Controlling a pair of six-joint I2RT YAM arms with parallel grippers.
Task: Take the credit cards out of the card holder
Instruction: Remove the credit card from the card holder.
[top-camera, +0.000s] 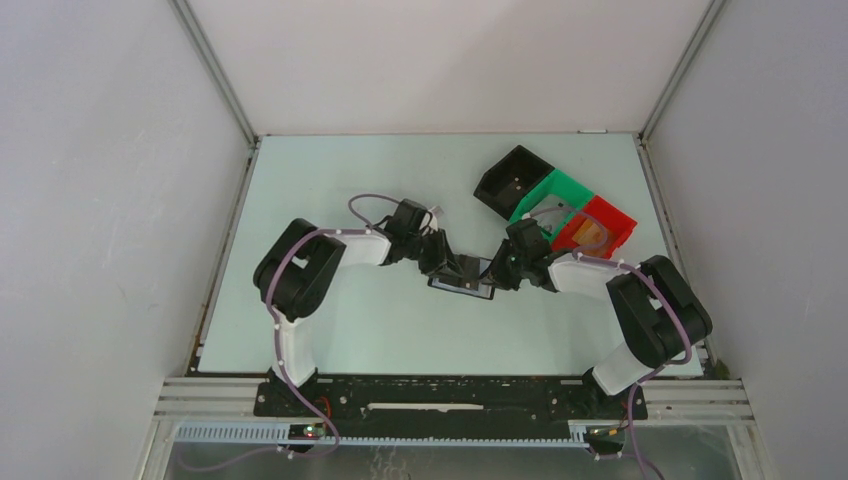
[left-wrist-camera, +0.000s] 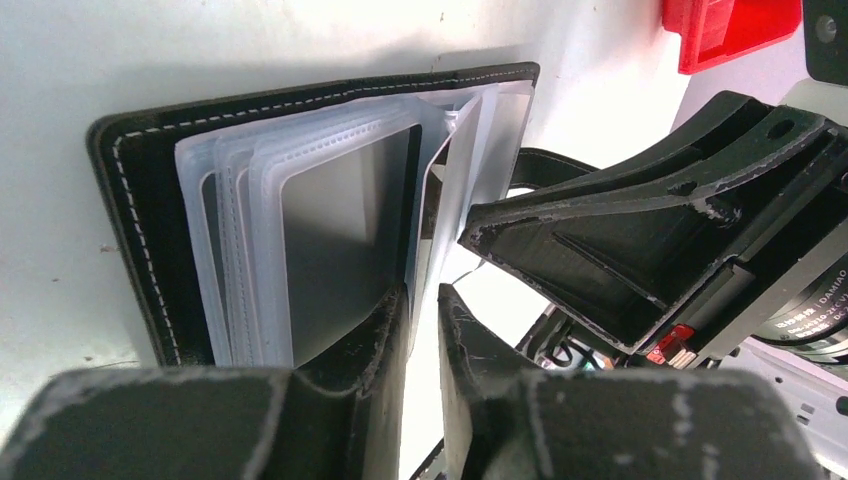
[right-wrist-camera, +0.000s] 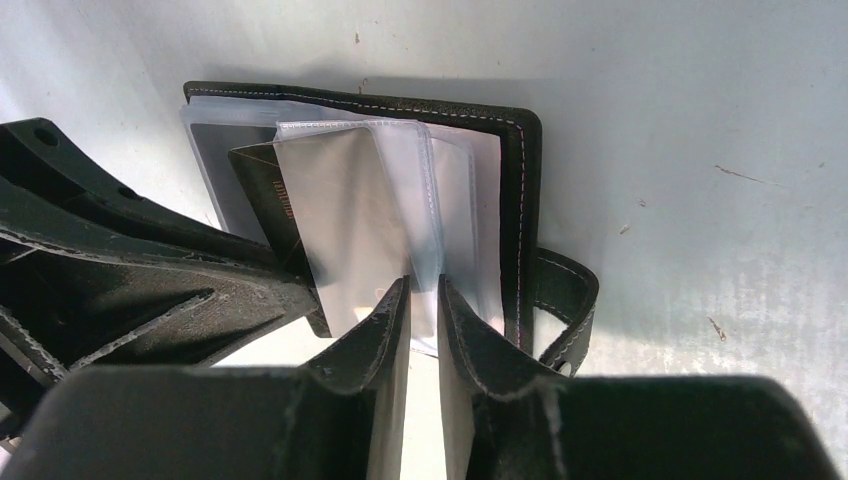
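Observation:
The black card holder (top-camera: 462, 284) lies open on the table between both grippers. In the left wrist view its clear plastic sleeves (left-wrist-camera: 240, 250) fan out and a pale grey credit card (left-wrist-camera: 340, 250) sits in one. My left gripper (left-wrist-camera: 424, 290) is nearly closed on the edge of a sleeve leaf. In the right wrist view another grey card (right-wrist-camera: 345, 230) sits in a sleeve, with a dark brown card (right-wrist-camera: 262, 200) behind it. My right gripper (right-wrist-camera: 424, 282) is slightly open at a clear sleeve leaf beside the closure tab (right-wrist-camera: 570, 300). From above the two grippers (top-camera: 455, 268) (top-camera: 497, 272) almost touch.
A black open bin (top-camera: 512, 180), a green bin (top-camera: 555, 195) and a red bin (top-camera: 598, 228) stand together at the back right, just behind my right arm. The red bin's corner shows in the left wrist view (left-wrist-camera: 730, 30). Grey walls enclose the table.

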